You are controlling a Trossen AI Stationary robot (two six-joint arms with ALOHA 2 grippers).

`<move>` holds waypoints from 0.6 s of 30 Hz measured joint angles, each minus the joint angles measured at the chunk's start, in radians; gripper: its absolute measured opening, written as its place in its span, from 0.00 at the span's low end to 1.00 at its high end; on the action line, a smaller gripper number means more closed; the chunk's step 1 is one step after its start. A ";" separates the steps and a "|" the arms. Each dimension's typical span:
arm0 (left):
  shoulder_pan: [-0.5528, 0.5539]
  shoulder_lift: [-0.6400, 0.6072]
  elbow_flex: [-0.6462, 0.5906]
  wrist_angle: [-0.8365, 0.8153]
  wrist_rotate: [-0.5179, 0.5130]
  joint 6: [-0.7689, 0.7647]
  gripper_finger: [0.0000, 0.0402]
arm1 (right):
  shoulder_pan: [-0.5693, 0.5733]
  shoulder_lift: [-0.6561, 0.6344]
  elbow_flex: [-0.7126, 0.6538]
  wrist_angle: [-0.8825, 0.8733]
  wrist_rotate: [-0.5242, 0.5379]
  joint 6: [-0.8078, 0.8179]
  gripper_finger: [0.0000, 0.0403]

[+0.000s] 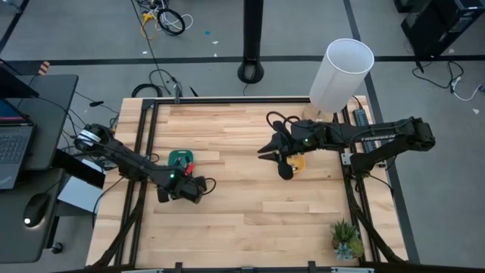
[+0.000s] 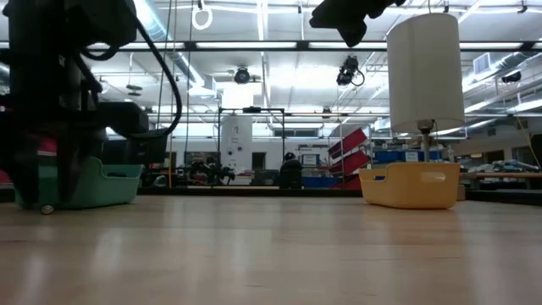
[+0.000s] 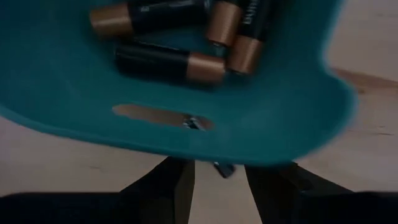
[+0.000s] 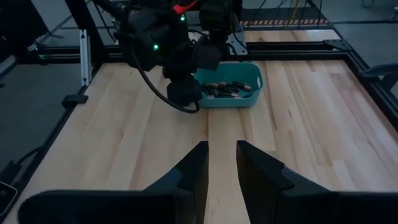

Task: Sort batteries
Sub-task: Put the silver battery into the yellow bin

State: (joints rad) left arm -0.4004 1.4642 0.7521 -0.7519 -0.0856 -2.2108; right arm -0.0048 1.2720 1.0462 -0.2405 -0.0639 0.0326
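Wooden table (image 1: 250, 220): black, copper-ended batteries (image 3: 168, 62) heaped in green tray (image 3: 62, 93); left gripper (image 3: 217, 177) narrowly parted at its rim; right gripper (image 4: 221, 162) parted, empty, at 3 o'clock.

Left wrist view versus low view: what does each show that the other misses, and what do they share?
Only the left wrist view looks down into the green tray and shows the batteries lying in it, dark bodies with copper-coloured ends, with the left end effector open just outside the tray wall.

Only the low view shows the yellow tray, the white cylinder behind it, the right arm overhead, and the room beyond. The contents of both trays are hidden there.

Both show the green tray and the wooden table.
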 joint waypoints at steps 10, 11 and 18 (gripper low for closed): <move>0.005 -0.003 -0.082 0.052 0.010 0.000 0.37 | -0.023 0.000 0.000 0.000 -0.016 -0.002 0.21; 0.003 -0.004 -0.094 0.067 0.015 0.002 0.37 | -0.023 0.000 0.000 0.000 -0.016 0.000 0.21; -0.015 -0.001 -0.093 0.081 0.033 0.055 0.36 | -0.024 0.000 0.000 0.001 -0.016 0.022 0.21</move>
State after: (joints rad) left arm -0.4157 1.4628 0.6594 -0.6705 -0.0522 -2.1559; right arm -0.0288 1.2720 1.0458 -0.2400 -0.0797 0.0551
